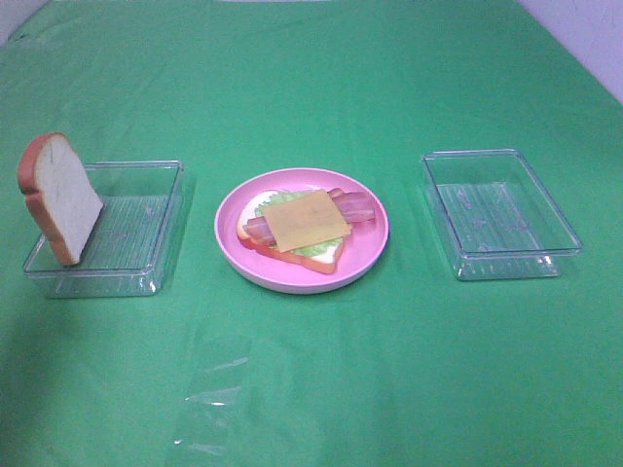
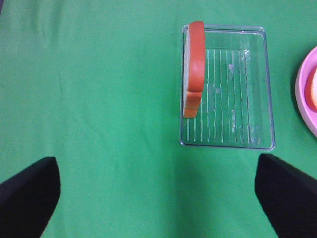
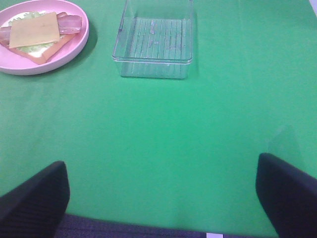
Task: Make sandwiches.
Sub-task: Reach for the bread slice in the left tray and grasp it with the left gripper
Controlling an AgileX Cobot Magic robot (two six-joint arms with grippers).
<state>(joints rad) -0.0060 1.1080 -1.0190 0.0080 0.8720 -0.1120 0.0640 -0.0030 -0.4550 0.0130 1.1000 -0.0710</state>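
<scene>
One slice of bread (image 1: 58,197) is all we still need to close the sandwich: the open stack (image 1: 297,227) on the pink plate (image 1: 365,255) at the centre of the exterior high view already carries lettuce, bacon strips and a cheese square (image 1: 305,218) on its bottom slice, so we judge the task to be at its last step. That remaining slice stands on edge, leaning against the left wall inside the left clear tray (image 1: 146,272), at about nine o'clock from the plate. The right clear tray (image 1: 506,263), at three o'clock from the plate, holds nothing. Neither arm shows in the high view; in the wrist views we see the left gripper (image 2: 157,198) and the right gripper (image 3: 161,198) both with jaws spread wide and nothing between them, hanging over bare cloth, well apart from any food. Next, we reckon the left gripper must come over the upright slice, pinch it across its flat faces and lay it flat on the cheese. The surface is a green tablecloth (image 1: 311,389), slightly creased, and a pale wall shows at the far corners.
</scene>
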